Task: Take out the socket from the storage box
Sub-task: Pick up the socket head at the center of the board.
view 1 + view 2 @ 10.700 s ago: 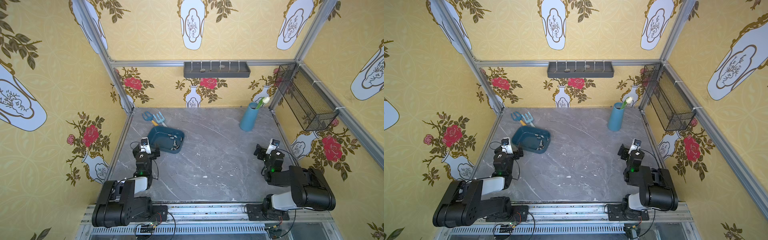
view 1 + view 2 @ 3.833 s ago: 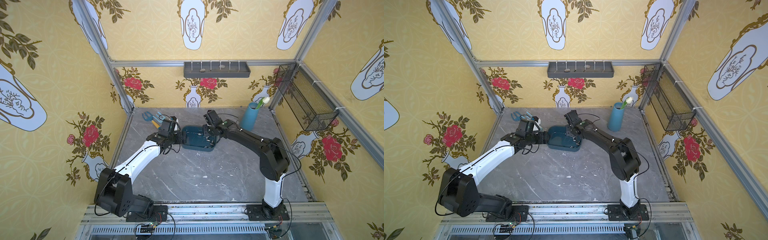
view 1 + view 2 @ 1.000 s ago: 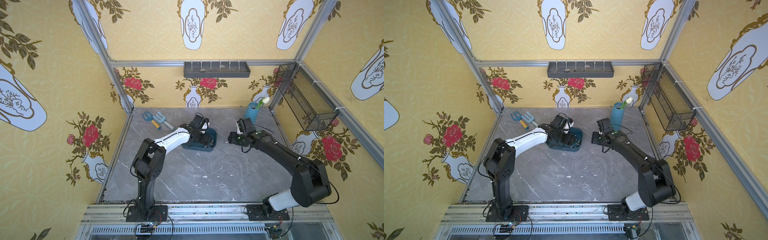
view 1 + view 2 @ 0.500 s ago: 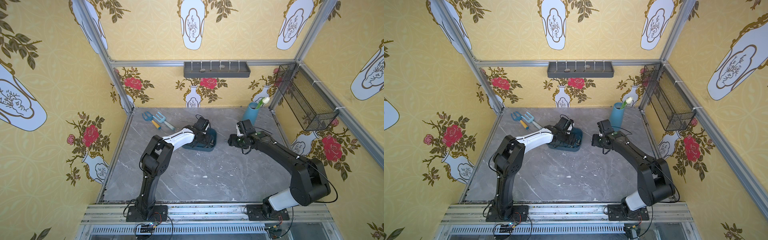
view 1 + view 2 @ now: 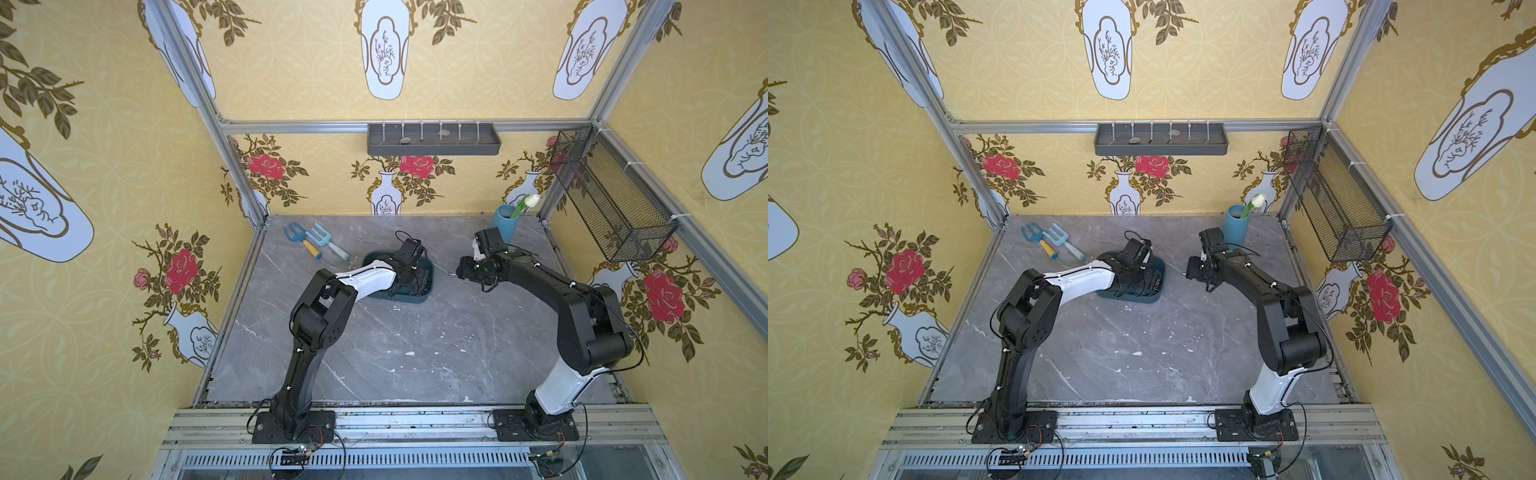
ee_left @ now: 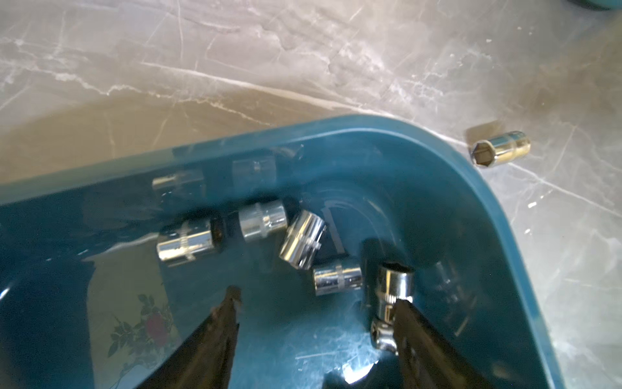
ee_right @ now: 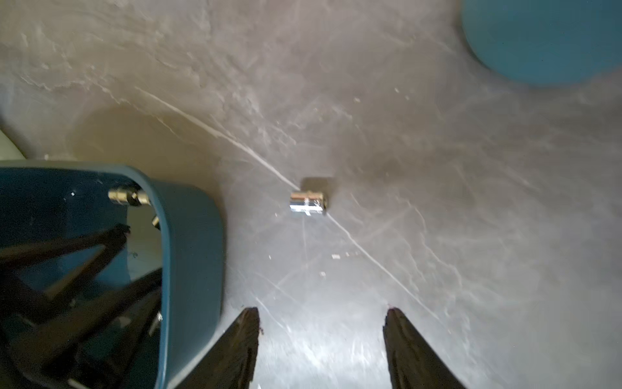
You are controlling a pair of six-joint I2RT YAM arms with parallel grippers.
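left gripper [image 6: 318, 299] spread wide inside the storage box [image 5: 419, 297], mid-frame in both top views, gripping nothing, one finger [image 6: 420, 336] touching a chrome socket [image 6: 393, 286]. right gripper [image 7: 321, 315] open too, empty, above bare table [image 7: 437, 235]. loose socket [image 7: 308, 202] just outside the box wall; blue cup [image 5: 505, 226] at upper right.

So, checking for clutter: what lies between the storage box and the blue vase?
One loose socket lying on its side, seen in the right wrist view.

A: What colour is the storage box [image 6: 437, 182]?
B: Plain dark teal-blue; the socket [image 6: 500, 148] is shiny chrome silver.
A: And the tabletop [image 5: 415, 345]?
B: Grey marble with white veins; the wallpaper [image 5: 311, 83] is yellow, patterned with red roses and white vases.
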